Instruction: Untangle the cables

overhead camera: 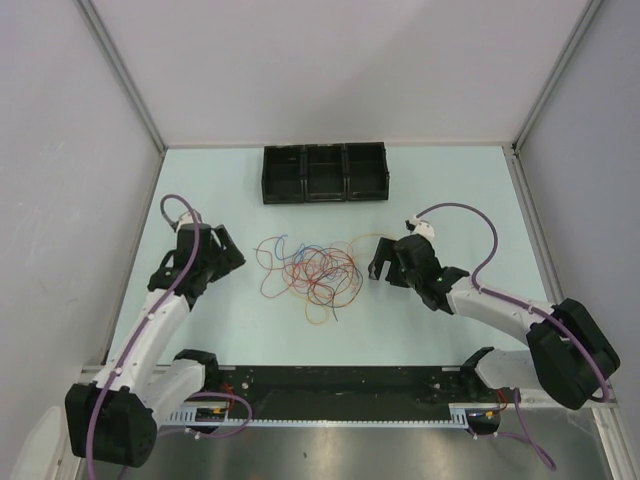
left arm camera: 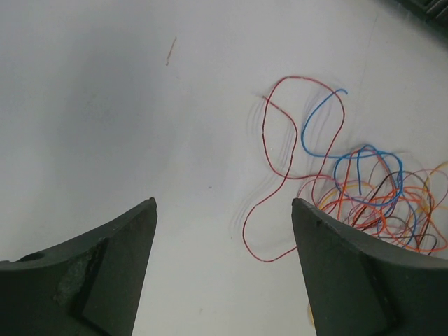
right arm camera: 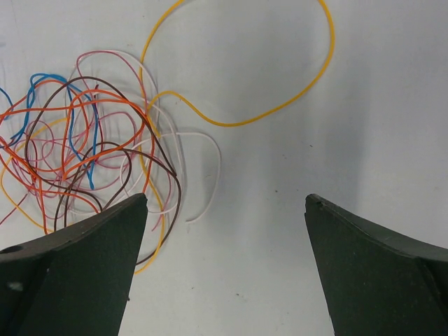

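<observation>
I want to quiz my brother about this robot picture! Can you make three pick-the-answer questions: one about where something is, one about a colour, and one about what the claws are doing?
1. Where do the cables lie?
A) draped over an arm
B) on the table, between the left gripper and the right gripper
C) wound round one finger

2. What colour is the big loop that reaches out alone on the right gripper's side?
A) green
B) purple
C) yellow

3. How are the two grippers?
A) both open, holding nothing
B) both shut on cables
C) one open, one shut

Answers:
1 B: the top view shows the tangle flat on the table between them.
2 C: the right wrist view shows it yellow.
3 A: each wrist view shows fingers spread apart with nothing held between them.
</observation>
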Tool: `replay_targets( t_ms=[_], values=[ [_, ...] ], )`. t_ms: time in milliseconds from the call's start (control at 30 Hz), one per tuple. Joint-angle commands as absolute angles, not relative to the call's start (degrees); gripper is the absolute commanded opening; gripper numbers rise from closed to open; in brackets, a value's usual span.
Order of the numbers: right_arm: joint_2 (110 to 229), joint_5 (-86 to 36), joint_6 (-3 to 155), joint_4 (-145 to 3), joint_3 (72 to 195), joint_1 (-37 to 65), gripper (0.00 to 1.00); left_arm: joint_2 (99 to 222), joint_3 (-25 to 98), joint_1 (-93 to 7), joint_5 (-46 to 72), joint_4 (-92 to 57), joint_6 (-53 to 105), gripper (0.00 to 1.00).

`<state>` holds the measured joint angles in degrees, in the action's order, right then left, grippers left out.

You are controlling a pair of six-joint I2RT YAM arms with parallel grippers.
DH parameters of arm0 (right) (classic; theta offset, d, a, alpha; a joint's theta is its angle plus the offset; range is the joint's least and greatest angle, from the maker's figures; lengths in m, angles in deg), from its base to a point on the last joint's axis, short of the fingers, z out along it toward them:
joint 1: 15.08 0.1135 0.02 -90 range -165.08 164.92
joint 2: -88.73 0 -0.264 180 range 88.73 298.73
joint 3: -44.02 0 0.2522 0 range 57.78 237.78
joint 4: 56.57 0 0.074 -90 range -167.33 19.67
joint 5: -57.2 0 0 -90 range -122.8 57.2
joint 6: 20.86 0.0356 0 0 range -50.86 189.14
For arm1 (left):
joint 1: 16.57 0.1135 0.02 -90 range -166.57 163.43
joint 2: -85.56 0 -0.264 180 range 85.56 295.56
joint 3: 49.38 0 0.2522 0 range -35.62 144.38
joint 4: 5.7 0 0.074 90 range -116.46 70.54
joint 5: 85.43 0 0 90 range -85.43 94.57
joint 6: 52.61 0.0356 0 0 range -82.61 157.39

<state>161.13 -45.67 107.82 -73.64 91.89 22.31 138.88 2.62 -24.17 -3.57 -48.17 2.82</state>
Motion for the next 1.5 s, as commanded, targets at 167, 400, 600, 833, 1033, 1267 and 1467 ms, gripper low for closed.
replay_targets(
  t_ms=[167,400,600,833,1033,1267,1467],
  values=[
    [163.17,-46.16,106.94,-68.92,93.73,22.10,1.00,143.12,-1.60,-30.19,-6.60,-47.33,-0.32,0.73],
    [163.53,-45.81,106.94,-68.75,93.64,22.01,1.00,149.80,-0.82,-37.04,-7.74,-45.74,-3.39,0.70],
    [163.79,-45.72,106.94,-68.66,93.64,22.01,1.00,153.41,-1.78,-39.33,-7.91,-44.51,-4.71,0.65],
    [163.97,-45.46,106.67,-68.31,93.73,22.01,1.00,155.87,-1.96,-40.83,-8.17,-42.66,-4.80,0.56],
    [164.23,-45.37,106.58,-68.22,93.73,22.01,1.00,158.86,-1.70,-41.62,-8.35,-41.78,-4.45,0.47],
    [164.40,-45.19,106.58,-68.04,93.73,22.01,1.00,161.76,-0.47,-43.11,-8.97,-41.17,-4.45,0.26],
    [164.40,-45.11,106.59,-68.04,93.73,22.01,1.00,158.18,6.37,-45.31,-12.82,-48.00,-4.54,0.00]
  ],
)
